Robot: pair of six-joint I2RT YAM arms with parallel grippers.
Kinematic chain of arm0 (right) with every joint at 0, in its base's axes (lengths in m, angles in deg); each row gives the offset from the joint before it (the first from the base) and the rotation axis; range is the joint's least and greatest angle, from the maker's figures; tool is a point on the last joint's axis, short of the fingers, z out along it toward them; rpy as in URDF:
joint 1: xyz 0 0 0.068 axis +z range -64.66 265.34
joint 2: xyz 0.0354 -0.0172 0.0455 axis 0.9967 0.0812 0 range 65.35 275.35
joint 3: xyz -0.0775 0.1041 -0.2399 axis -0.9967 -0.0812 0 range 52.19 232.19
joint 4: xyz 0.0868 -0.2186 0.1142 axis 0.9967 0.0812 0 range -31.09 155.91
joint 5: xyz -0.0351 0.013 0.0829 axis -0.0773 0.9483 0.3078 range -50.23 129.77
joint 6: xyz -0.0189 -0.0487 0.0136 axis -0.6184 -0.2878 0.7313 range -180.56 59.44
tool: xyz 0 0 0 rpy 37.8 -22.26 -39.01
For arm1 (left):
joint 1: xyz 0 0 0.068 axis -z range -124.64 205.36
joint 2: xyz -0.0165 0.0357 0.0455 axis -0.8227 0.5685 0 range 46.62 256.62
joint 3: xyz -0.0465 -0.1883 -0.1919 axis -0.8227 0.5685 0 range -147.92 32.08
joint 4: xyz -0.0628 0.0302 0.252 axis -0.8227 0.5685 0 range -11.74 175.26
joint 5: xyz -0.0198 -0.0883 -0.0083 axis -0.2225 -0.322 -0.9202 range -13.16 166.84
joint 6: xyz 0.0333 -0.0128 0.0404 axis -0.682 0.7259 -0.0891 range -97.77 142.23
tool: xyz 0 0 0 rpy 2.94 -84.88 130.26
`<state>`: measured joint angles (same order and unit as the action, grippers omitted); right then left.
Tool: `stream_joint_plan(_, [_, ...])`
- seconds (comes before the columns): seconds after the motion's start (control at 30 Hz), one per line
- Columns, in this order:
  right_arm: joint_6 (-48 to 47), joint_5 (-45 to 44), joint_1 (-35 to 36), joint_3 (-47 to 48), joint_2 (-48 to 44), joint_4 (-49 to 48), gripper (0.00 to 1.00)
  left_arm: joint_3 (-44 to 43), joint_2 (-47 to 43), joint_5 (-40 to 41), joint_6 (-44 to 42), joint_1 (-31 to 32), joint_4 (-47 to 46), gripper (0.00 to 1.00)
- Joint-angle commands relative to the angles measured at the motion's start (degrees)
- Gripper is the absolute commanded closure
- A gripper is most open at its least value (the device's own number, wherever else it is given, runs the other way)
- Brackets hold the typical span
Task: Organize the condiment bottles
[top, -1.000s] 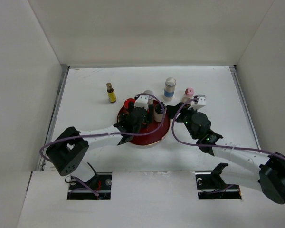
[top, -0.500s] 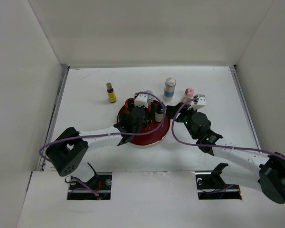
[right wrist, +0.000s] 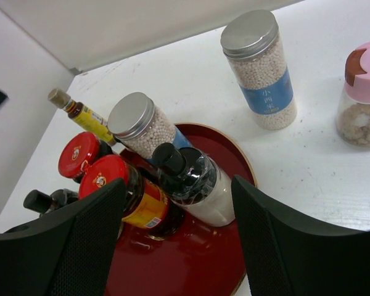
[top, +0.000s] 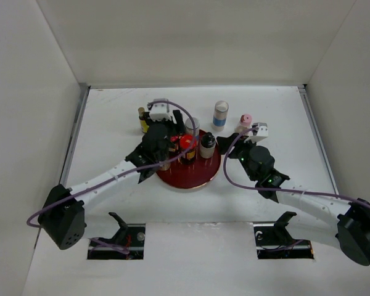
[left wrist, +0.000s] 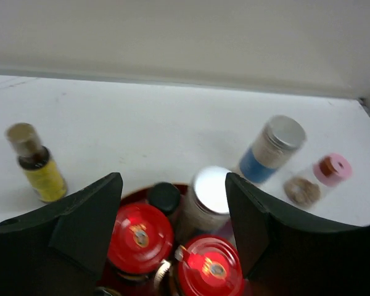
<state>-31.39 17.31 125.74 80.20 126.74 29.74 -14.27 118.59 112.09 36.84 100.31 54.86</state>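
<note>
Work around the dark-red plate (top: 191, 177), with three bottles not yet on it.
On the plate stand two red-lidded jars (right wrist: 120, 185), a silver-lidded jar (right wrist: 142, 126) and three black-capped bottles (right wrist: 191, 182), packed close. Behind the plate, from its left across to its right, wait the yellowish bottle (left wrist: 40, 166), the white-and-blue cylinder (right wrist: 261, 68) and the pink-capped jar (right wrist: 364, 98). The left gripper (left wrist: 172, 203) hangs over the red lids, jaws spread and empty. The right gripper (right wrist: 179, 185) faces the plate from its right, likewise agape, holding nothing. All look rigid, smooth and light (the tall ones likely tippy), so I would pinch each around the body just under the cap, not on the slick lid.
</note>
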Motion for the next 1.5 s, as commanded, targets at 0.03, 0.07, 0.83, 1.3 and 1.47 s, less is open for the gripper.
stream_joint_plan(0.03, [-0.08, 0.22, -0.11, 0.12, 0.05, -3.26, 0.30, -6.29, 2.56, 1.24, 2.08, -9.99, 3.71, 0.34])
stream_joint_plan(0.07, [0.01, 0.31, -0.11, 0.29, 0.40, -3.00, 0.33, -7.17, 3.35, 0.62, 2.78, -12.19, 4.41, 0.33])
stream_joint_plan(0.83, [-0.16, 0.66, 0.60, 0.99, 2.24, -3.09, 0.37, -20.45, 24.80, -7.47, 4.46, -29.00, 8.45, 0.47])
stream_joint_plan(1.3, [-0.43, 0.66, 0.68, 1.08, 2.69, -3.35, 0.36, -19.13, 27.00, -7.65, 5.08, -28.30, 9.33, 0.64])
stream_joint_plan(1.47, [-0.43, 0.57, 0.68, 1.08, 2.51, -3.44, 0.36, -18.43, 24.29, -7.30, 5.16, -28.21, 9.60, 0.77])
